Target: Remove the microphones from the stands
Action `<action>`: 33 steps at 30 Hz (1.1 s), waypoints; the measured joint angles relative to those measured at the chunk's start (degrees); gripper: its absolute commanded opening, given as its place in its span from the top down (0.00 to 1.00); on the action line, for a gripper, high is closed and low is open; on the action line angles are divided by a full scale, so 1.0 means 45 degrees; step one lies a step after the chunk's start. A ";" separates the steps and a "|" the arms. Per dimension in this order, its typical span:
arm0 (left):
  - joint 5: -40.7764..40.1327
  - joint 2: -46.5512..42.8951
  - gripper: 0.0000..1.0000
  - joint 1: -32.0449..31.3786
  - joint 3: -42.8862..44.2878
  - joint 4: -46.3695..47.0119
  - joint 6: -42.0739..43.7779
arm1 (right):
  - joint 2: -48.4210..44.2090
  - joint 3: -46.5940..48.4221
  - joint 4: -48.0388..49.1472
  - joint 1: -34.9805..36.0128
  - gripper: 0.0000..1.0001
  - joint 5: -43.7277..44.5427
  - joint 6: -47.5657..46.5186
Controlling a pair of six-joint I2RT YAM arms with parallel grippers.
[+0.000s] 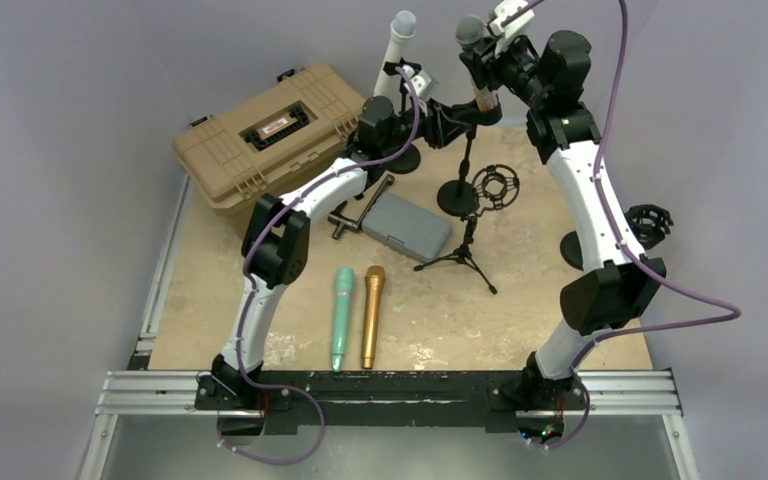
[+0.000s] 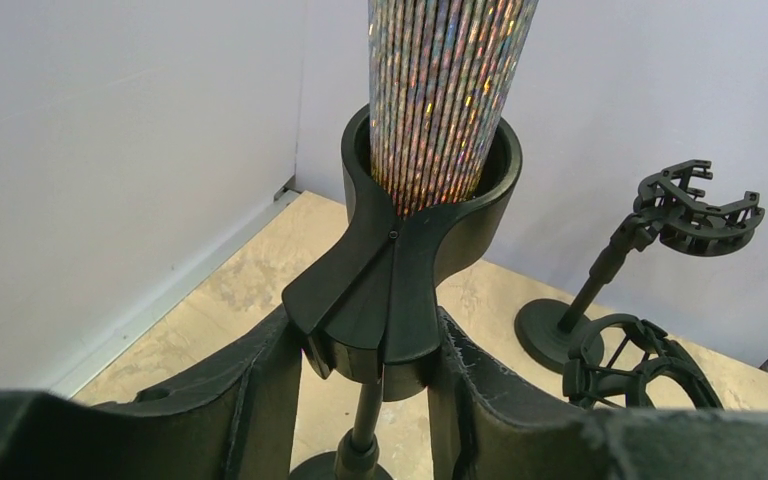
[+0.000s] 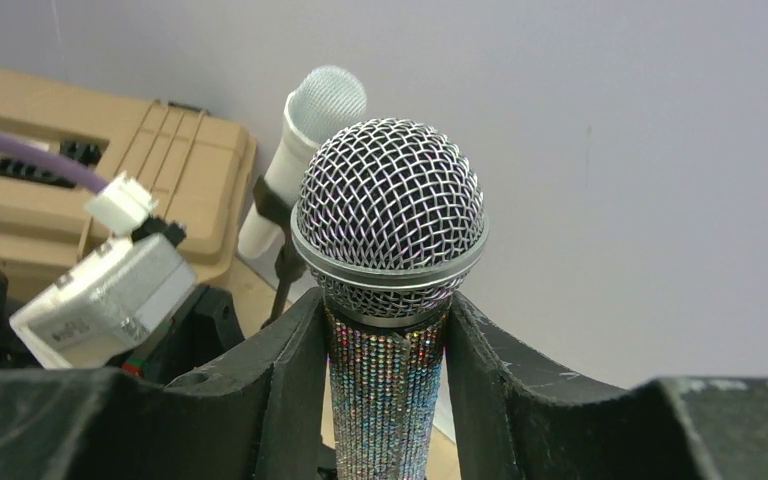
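A glittery microphone (image 1: 484,92) with a silver mesh head (image 3: 390,215) stands upright in the black clip (image 2: 400,270) of a round-base stand (image 1: 457,197) at the back of the table. Its sequinned body (image 2: 445,90) sits inside the clip's ring. My right gripper (image 1: 490,62) is shut on the body just below the head, as the right wrist view (image 3: 385,395) shows. My left gripper (image 1: 457,115) is shut on the neck of the clip, with fingers (image 2: 250,400) on both sides of it.
A white microphone (image 1: 400,40) stands in a second stand behind. A tan case (image 1: 265,130) is at the back left, a grey case (image 1: 405,225) mid-table. Green (image 1: 343,315) and gold (image 1: 371,315) microphones lie in front. A tripod shock mount (image 1: 495,187) and another mount (image 1: 650,222) stand to the right.
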 measured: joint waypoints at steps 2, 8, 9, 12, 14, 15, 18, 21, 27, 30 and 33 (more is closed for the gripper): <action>-0.0039 -0.0015 1.00 0.0000 -0.0015 -0.0005 0.0073 | 0.0000 0.0296 0.0078 0.0015 1.00 0.0262 0.0301; -0.0107 -0.0049 1.00 0.0000 -0.0019 -0.0083 0.0214 | -0.0087 0.0801 0.0981 0.0117 1.00 0.1297 0.1535; -0.0097 -0.0049 1.00 0.0000 -0.0019 -0.0092 0.0214 | -0.0107 0.0874 0.1248 0.0131 1.00 0.1525 0.1753; -0.0073 -0.0053 1.00 -0.0010 -0.0019 -0.0112 0.0257 | -0.0112 0.1418 0.1739 0.0078 1.00 0.2161 0.1957; -0.0117 -0.0083 0.83 -0.0005 -0.0015 -0.0209 0.0311 | -0.0291 0.1739 0.2025 0.0039 1.00 0.2618 0.2239; -0.0131 -0.0097 0.71 -0.0005 0.0000 -0.0301 0.0316 | -0.0500 0.1753 0.2074 0.0005 1.00 0.2856 0.2414; -0.0219 -0.0097 0.48 -0.0005 0.0311 -0.0899 0.0364 | -0.1200 0.1710 0.2025 -0.0024 1.00 0.3419 0.3084; -0.0398 -0.0209 0.11 -0.0005 0.0442 -0.1520 0.0534 | -0.2021 0.1564 0.1739 -0.0024 1.00 0.3672 0.3963; -0.0559 -0.0903 0.00 0.0044 -0.0063 -0.3196 0.0714 | -0.3706 0.0151 0.0690 -0.0019 1.00 0.3599 0.5406; -0.0656 -0.1821 0.00 0.0112 -0.0782 -0.3857 0.0879 | -0.4158 -0.0563 0.0097 -0.0019 1.00 0.3337 0.5974; -0.1219 -0.3521 0.00 0.0209 -0.2016 -0.4386 0.0933 | -0.4551 -0.1452 -0.0282 -0.0010 1.00 0.2637 0.6844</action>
